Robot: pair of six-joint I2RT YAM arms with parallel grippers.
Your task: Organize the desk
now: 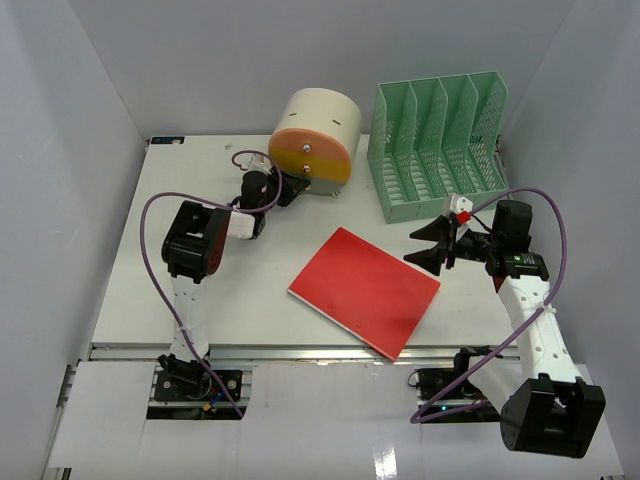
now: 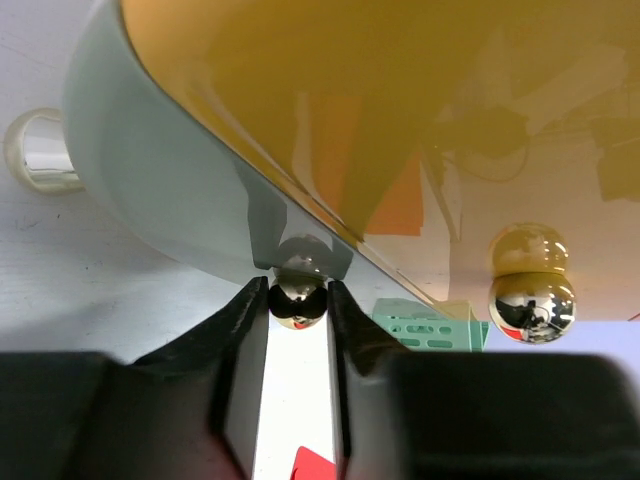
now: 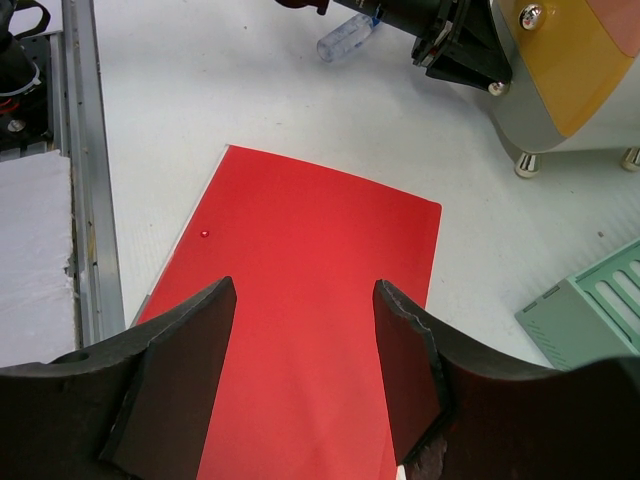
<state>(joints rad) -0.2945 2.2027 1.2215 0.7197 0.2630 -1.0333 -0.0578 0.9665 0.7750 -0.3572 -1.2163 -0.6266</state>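
The white desk (image 1: 170, 315) holds a red flat folder (image 1: 365, 290) at its front middle, a green slotted file rack (image 1: 440, 145) at the back right, and a cream round container with a yellow-orange face (image 1: 315, 140) at the back middle. My left gripper (image 1: 283, 188) is at the container's lower left edge. In the left wrist view the left gripper (image 2: 297, 308) is shut on a shiny metal ball knob (image 2: 297, 303) on the container (image 2: 400, 120). My right gripper (image 1: 432, 245) is open and empty above the folder's right end (image 3: 310, 250), its fingers (image 3: 405, 370) spread wide.
A second metal ball knob (image 2: 532, 305) sits on the container's face. A small clear cylinder (image 3: 345, 38) lies on the desk beside the left gripper. The metal rail (image 3: 85, 180) runs along the desk's front edge. White walls close in on three sides.
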